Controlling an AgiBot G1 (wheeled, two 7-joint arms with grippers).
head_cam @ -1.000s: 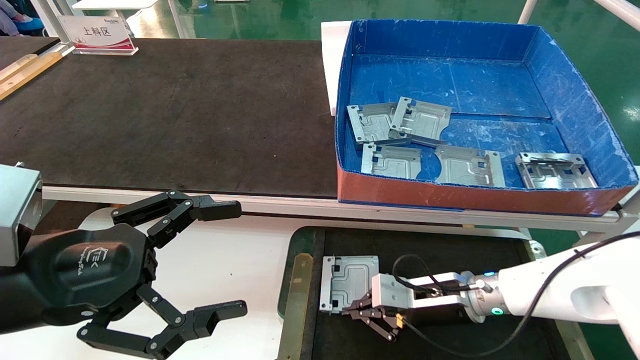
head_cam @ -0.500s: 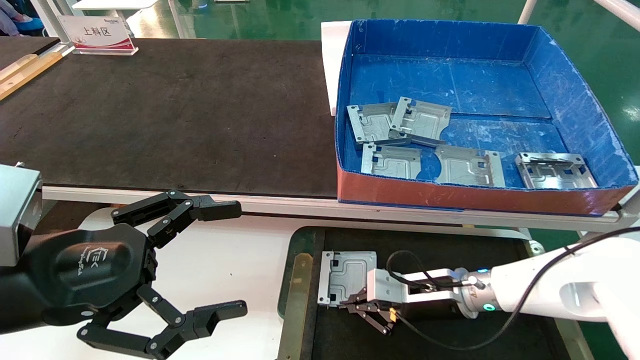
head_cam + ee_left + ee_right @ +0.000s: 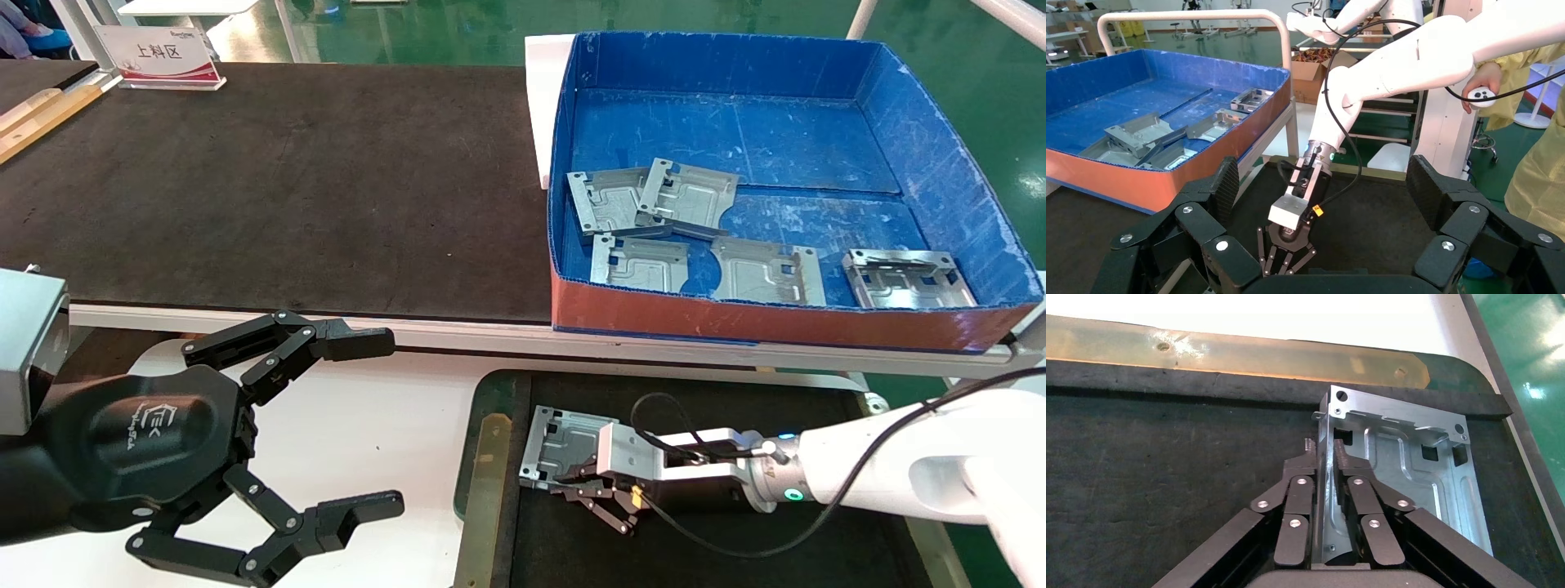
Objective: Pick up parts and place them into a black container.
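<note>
Right claw (image 3: 590, 482) clamped on one plate (image 3: 562, 445), setting it into the black container (image 3: 482, 408).
Plate edge sits between the claw's fingers (image 3: 1338, 462), tilted, low over the felt near the brass strip (image 3: 1229, 352); next: lower flat, release. Five more parts (image 3: 764, 269) wait in the blue box (image 3: 940, 163). Left claw (image 3: 359, 420) parked, spread wide.

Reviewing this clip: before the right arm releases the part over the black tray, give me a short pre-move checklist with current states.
1. Right gripper shut on the held part: ok.
2. Part over the black container, near its brass strip: ok.
3. Part lying flat on the felt: not ok, tilted.
4. Left gripper open, parked away from the tray: ok.
5. Five parts remain in the blue box: ok.
</note>
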